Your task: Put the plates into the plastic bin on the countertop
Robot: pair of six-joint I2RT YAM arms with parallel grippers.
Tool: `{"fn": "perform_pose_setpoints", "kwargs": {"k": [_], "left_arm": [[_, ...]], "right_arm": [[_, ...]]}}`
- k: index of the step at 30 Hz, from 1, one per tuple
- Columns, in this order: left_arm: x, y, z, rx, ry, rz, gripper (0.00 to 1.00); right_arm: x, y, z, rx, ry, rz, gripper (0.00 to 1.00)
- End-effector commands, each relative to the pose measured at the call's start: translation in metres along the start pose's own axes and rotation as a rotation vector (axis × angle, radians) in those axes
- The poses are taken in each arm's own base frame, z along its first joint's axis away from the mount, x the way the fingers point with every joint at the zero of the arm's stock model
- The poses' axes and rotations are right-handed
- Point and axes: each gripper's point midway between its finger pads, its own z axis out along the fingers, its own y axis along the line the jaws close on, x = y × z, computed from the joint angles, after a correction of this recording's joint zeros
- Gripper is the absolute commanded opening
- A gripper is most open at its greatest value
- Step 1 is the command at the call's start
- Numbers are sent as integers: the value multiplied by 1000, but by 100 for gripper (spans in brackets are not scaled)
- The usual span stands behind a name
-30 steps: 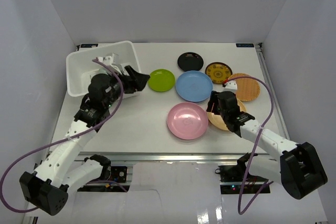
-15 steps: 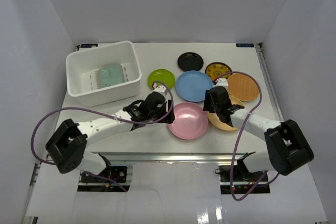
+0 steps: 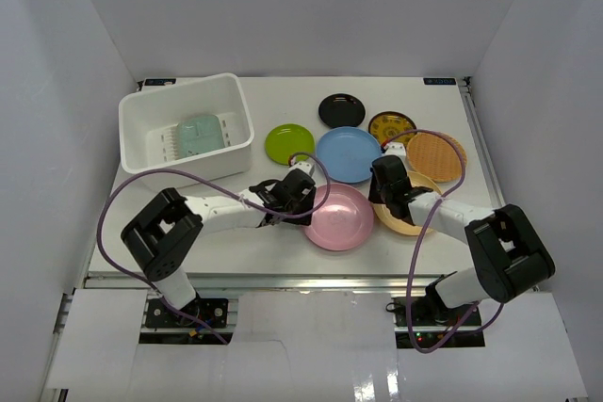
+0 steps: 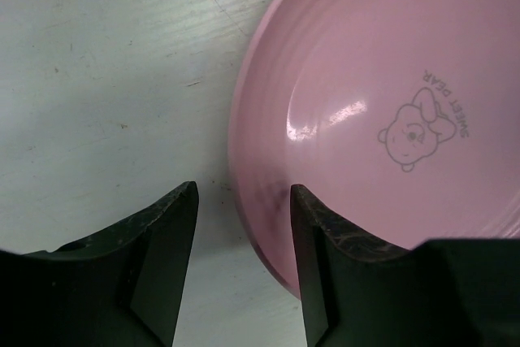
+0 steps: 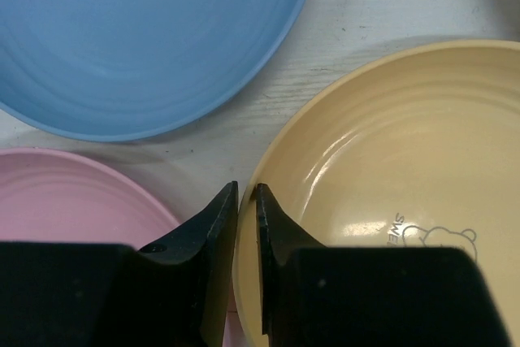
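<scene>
Left gripper (image 4: 242, 193) is at the pink plate (image 4: 382, 79), on its 9 o'clock rim in the top view. Fingers are released and straddle the rim, one over the bare countertop (image 3: 283, 101), one over the plate's inner slope. There's a gap on the outer side, so no clamp yet.

Right gripper (image 5: 246, 193) is at about 10 o'clock on the tan plate (image 5: 390, 160). Fingers are nearly together with the rim running into the slit, which looks like a clench on that rim. The light blue plate (image 5: 146, 38) sits just beyond, at 11 o'clock from the tips, apart from the tan one.

The white plastic bin (image 3: 203, 163) is at 10 o'clock from the pink plate, well apart. It already holds the pale green divided tray (image 3: 200, 131).

Also on the counter:
- lime green plate (image 3: 290, 143)
- black plate (image 3: 341, 110)
- dark yellow-patterned plate (image 3: 392, 127)
- orange plate (image 3: 436, 156)

Handling call:
- **Material:** the plates look like glossy moulded plastic, so probably light, stiff, slick and not brittle.
- **Hold:** they're shallow and lie flat, so the upturned rim is the only place to grab. Put one finger outside and under the lip, one inside.
- **Grip depth:** bite deep. A shallow pinch on a slick lip likely slides off.
- **Lift:** expect the plate to pivot and hang from a one-edge pinch. Lift slowly and clear the bin's rolled rim before letting go.
- **Neighbours:** pink and tan sit just beside each other, so lifting either could nudge the other.
</scene>
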Motion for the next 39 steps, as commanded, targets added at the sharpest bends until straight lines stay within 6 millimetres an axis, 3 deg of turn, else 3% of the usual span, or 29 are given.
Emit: {"fn": "perform_pose_setpoints", "kwargs": {"k": [1, 4, 6, 7, 9, 14, 16, 20, 23, 27, 29, 31, 32, 34, 36, 38, 39], "left_arm": [[-15, -5, 0, -1, -44, 9, 58], [-10, -2, 5, -17, -29, 18, 50], [-10, -2, 4, -19, -32, 13, 31], [-10, -1, 4, -18, -30, 13, 16], [-13, 0, 0, -21, -33, 21, 1], [-19, -6, -25, 39, -59, 36, 0], [-29, -13, -46, 92, -91, 38, 0], [-40, -4, -87, 89, -123, 61, 0], [-67, 5, -129, 67, -221, 43, 0], [-135, 37, -191, 9, -451, -81, 0], [-169, 77, -218, -79, -582, -177, 0], [-200, 97, -246, -86, -707, -240, 0], [-212, 123, -254, -146, -750, -284, 0], [-233, 145, -271, -202, -813, -323, 0], [-247, 176, -271, -271, -833, -360, 0], [-254, 192, -266, -297, -826, -373, 0], [-253, 215, -253, -344, -788, -405, 0]], "right_arm": [[-6, 4, -5, -24, -45, 31, 20], [-1, 6, -5, -48, -48, 39, 9], [3, 5, -4, -40, -29, 36, 8], [7, 4, -4, -40, -19, 34, 8], [9, 5, -5, -53, -26, 43, 8], [5, 7, -18, -94, -67, 71, 8], [3, 14, -25, -147, -80, 93, 8], [-1, 21, -43, -218, -116, 122, 8], [-13, 32, -55, -282, -151, 129, 8], [-22, 49, -73, -356, -185, 124, 8], [-28, 58, -83, -391, -202, 116, 8], [-38, 66, -95, -416, -231, 103, 8], [-41, 69, -98, -428, -240, 100, 8], [-49, 82, -110, -483, -269, 88, 8], [-55, 94, -121, -522, -280, 64, 8], [-56, 99, -127, -540, -288, 52, 8], [-57, 102, -129, -550, -295, 46, 8]]}}
